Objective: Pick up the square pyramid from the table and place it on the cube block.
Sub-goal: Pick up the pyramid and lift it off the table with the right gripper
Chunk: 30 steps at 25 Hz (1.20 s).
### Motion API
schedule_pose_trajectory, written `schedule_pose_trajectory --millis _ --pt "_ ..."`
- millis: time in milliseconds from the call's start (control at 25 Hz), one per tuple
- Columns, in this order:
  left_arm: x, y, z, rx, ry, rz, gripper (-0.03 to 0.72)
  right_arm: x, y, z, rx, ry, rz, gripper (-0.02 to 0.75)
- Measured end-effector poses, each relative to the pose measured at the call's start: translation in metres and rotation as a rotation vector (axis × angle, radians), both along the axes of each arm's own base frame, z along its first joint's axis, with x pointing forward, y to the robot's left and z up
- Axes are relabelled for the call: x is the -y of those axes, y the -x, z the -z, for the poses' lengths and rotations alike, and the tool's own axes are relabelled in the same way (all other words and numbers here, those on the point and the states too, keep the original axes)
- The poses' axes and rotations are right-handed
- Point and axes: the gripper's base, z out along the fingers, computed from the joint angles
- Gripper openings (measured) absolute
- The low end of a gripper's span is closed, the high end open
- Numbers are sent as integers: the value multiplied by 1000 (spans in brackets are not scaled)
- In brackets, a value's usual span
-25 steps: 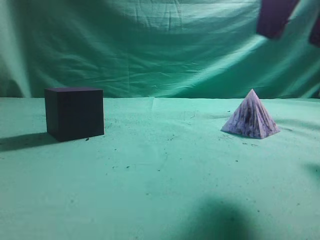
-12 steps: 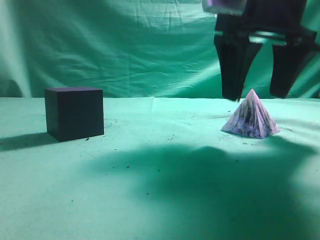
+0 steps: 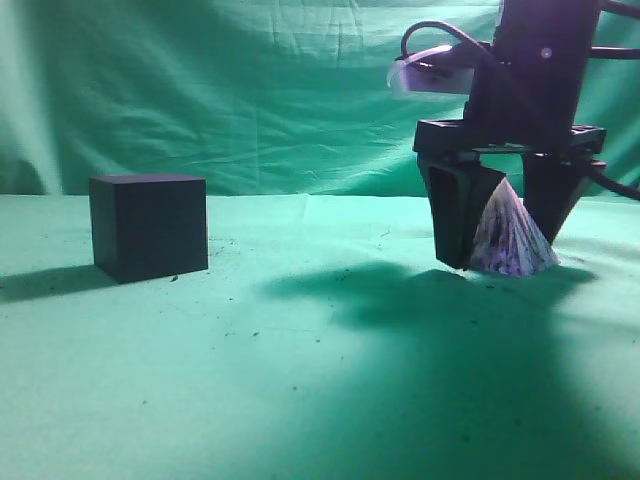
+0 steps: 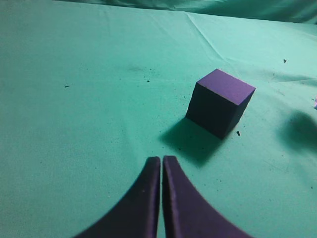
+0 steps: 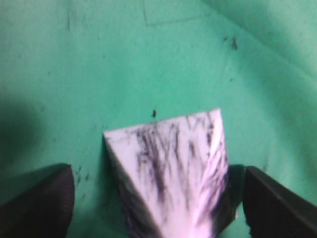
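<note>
Under both arms, green table (image 3: pixel 300 380). Far left of the spread right gripper (image 3: pixel 505 225), clear of it, cube block (image 3: pixel 149 226). Between those parted jaws, untouched, square pyramid (image 5: pixel 171 168). Left gripper (image 4: pixel 162 166) pressed closed, empty.

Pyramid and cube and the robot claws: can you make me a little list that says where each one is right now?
pyramid: square pyramid sits on the table, on the right
cube: cube block on the left, nothing on top
right claw: right gripper open, one finger on each side of the pyramid, not squeezing yet
left claw: left gripper shut, empty, near the cube
</note>
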Motion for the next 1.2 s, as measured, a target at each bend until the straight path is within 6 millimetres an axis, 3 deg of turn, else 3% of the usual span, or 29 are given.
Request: schedule_pose_trajectory --millis 80,160,360,520,840,1000,1200 --pt "0 0 0 0 0 0 0 0 -2 0 17 2 -1 627" --pt "0 0 0 0 0 0 0 1 -3 4 10 16 4 536" --pt "0 0 0 0 0 0 0 0 -4 6 -18 29 14 526" --pt "0 0 0 0 0 0 0 2 -4 4 -27 56 0 372" --pt "0 0 0 0 0 0 0 3 -10 -9 -67 117 -17 386" --pt "0 0 0 0 0 0 0 -13 -14 -52 21 88 -51 386" --pt "0 0 0 0 0 0 0 -67 5 -123 176 -43 -159 386"
